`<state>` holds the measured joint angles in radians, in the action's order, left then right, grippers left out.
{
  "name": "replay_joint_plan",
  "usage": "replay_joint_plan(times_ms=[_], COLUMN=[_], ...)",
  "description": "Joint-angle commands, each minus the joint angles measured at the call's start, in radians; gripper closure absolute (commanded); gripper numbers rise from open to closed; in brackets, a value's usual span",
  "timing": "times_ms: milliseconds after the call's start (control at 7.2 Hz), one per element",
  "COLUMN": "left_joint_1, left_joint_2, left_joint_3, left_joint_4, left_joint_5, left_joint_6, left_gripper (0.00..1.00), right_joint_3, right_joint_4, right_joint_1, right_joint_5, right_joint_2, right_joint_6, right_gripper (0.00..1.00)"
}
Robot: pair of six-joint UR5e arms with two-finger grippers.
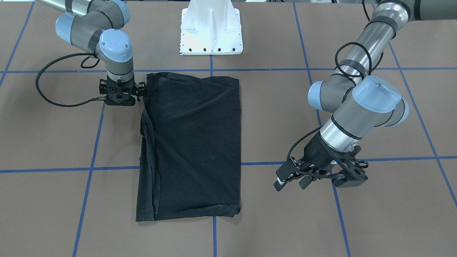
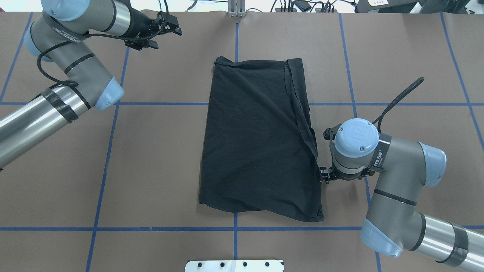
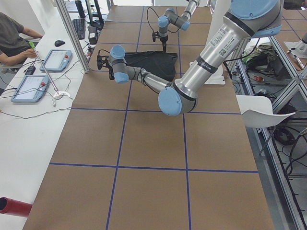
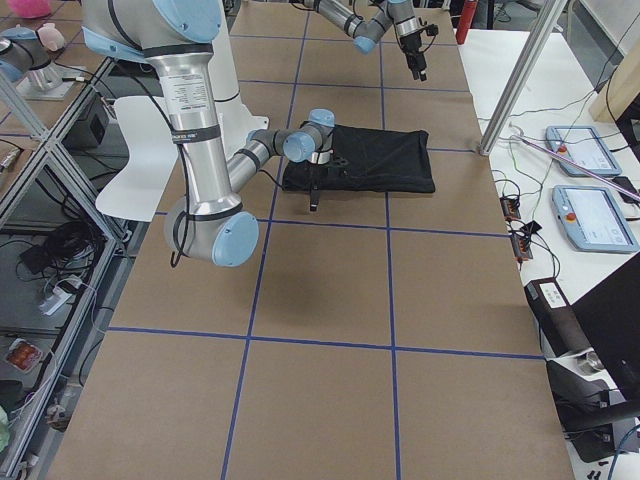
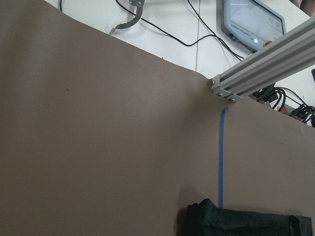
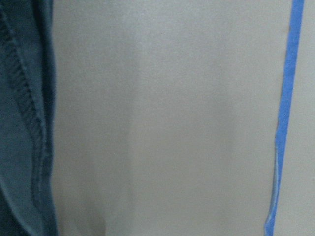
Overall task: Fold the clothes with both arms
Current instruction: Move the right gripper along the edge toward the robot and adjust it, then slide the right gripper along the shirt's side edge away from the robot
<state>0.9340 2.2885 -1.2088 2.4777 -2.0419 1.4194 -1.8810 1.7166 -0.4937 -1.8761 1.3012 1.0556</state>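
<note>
The black T-shirt (image 2: 257,139) lies folded into a long rectangle in the middle of the table, plain side up, also seen in the front view (image 1: 192,142). My right gripper (image 2: 324,175) points straight down, low over the table and right beside the shirt's hemmed edge near one corner (image 1: 121,98). It looks open. Its wrist view shows only that hem (image 6: 24,123) and bare table. My left gripper (image 2: 166,37) hangs open and empty above the table, well clear of the shirt at the far side (image 1: 292,184). Its wrist view catches one shirt corner (image 5: 236,221).
The white pedestal base (image 1: 210,32) stands behind the shirt on the robot's side. Blue tape lines (image 2: 234,228) grid the brown table. An aluminium post (image 5: 266,69) and a desk with control tablets (image 3: 57,60) and a seated person (image 3: 12,36) border the far edge.
</note>
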Motion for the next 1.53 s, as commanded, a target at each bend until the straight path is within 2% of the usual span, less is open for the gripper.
replay_joint_plan(times_ms=[0,139,417,834,1389], left_joint_1=[-0.003,-0.003,-0.001,0.005,0.008], left_joint_2=[0.008,0.009,0.019,0.038,0.063], left_joint_3=[-0.001,0.0,-0.008,-0.018,-0.06], left_joint_4=[0.0,0.001,0.001,0.001,-0.032], left_joint_5=[0.002,0.002,0.006,0.034,0.029], left_joint_6=[0.007,0.006,0.006,-0.008,-0.007], left_gripper=[0.0,0.0,0.0,0.0,0.0], right_joint_3=[-0.048,-0.087,-0.067,0.171,0.272], right_joint_4=[0.001,0.0,-0.015,-0.017,-0.017], right_joint_1=[-0.029,-0.052,-0.065,-0.086,-0.14], right_joint_5=[-0.012,-0.029,-0.02,0.0,-0.003], right_joint_2=[0.007,0.006,-0.06,-0.296,-0.313], right_joint_6=[-0.038,-0.046,-0.065,-0.101,-0.21], right_gripper=[0.0,0.0,0.0,0.0,0.0])
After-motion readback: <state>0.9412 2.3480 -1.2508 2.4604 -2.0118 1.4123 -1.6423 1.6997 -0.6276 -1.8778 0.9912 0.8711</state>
